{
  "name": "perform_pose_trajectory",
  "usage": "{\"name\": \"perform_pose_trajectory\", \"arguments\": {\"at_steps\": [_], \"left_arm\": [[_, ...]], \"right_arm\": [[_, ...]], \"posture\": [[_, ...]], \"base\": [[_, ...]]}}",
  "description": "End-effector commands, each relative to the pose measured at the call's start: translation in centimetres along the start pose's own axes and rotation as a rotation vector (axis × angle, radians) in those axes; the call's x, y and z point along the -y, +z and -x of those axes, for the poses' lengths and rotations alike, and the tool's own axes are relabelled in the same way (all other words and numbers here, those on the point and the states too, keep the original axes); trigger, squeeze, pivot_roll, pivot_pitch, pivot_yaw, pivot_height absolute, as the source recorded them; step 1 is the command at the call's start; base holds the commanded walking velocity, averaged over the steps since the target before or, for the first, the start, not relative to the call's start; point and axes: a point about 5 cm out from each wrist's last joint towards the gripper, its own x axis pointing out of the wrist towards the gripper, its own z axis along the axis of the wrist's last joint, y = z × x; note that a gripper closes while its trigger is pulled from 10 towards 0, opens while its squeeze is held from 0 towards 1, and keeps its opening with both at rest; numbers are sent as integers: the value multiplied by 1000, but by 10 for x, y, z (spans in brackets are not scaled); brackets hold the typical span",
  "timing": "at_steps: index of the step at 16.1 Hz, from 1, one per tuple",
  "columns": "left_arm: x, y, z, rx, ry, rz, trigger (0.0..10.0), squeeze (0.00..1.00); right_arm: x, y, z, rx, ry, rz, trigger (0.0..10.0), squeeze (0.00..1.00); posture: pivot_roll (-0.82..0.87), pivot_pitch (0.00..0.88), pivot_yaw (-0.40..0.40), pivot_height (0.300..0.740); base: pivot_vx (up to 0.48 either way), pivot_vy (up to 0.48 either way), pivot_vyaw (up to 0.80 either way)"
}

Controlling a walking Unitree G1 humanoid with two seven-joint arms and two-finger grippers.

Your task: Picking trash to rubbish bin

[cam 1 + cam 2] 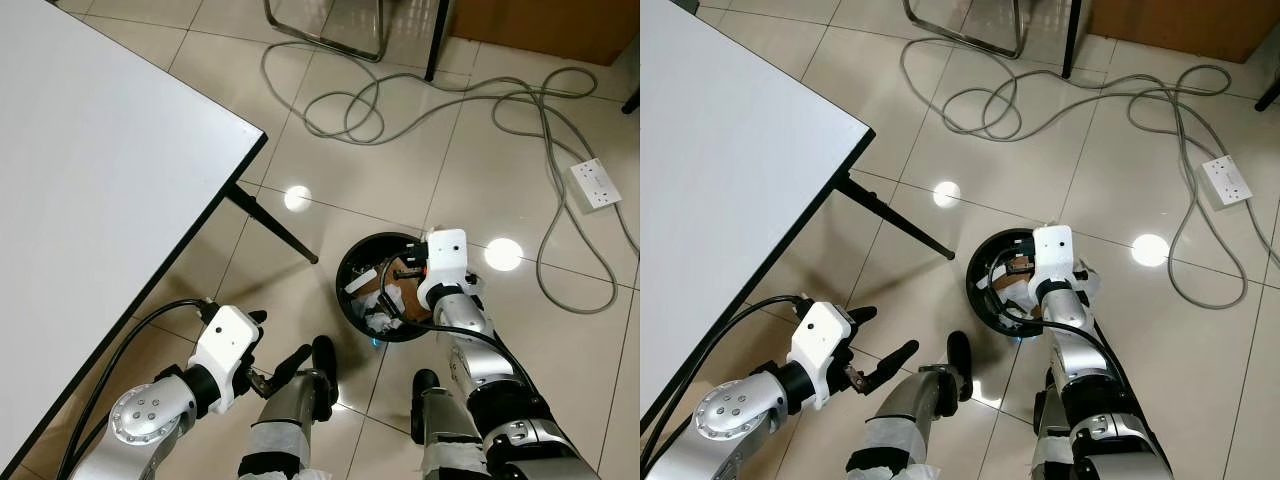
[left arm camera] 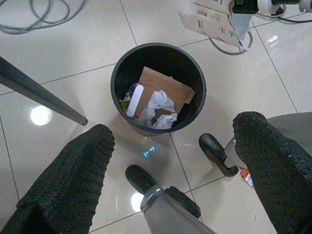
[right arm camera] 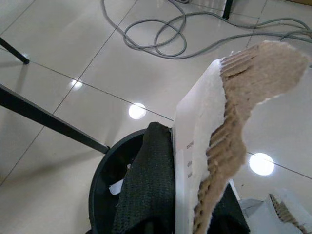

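From the head views, the black rubbish bin (image 1: pixel 352 285) stands on open tile between the white table (image 1: pixel 90 200) with its slanted leg and a loop of grey cable (image 1: pixel 345 110), while the right gripper (image 1: pixel 1025 268) hangs over the bin's rim and the left gripper (image 1: pixel 880 355) hovers low near the robot's feet, fingers spread and empty. Left wrist view: the bin sits ahead between the two parted black fingers (image 2: pixel 68 180), brown cardboard and white wrappers inside. Right wrist view: the jaws are clamped on a torn cardboard piece (image 3: pixel 219 141), upright at the bin's rim.
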Motion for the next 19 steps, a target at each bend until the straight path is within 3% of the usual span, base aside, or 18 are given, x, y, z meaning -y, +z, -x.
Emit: {"name": "perform_pose_trajectory", "arguments": {"at_steps": [1, 12, 13, 19], "left_arm": [[3, -8, 5, -35, -3, 18, 10000, 0], [5, -7, 4, -35, -8, 24, 10000, 0], [25, -5, -15, -13, -86, 66, 10000, 0], [22, -5, -17, -13, -75, 64, 10000, 0]], "right_arm": [[-5, -15, 6, -43, 18, -15, 10000, 0], [-6, -14, 3, -35, 21, -14, 10000, 0], [-15, -7, -5, -3, 57, -25, 10000, 0], [-15, -13, -5, -21, 64, -14, 10000, 0]], "posture": [[183, 523, 232, 740], [183, 523, 232, 740], [172, 532, 234, 740], [168, 523, 230, 740]], "base": [[0, 0, 0], [0, 0, 0], [0, 0, 0], [0, 0, 0]]}}
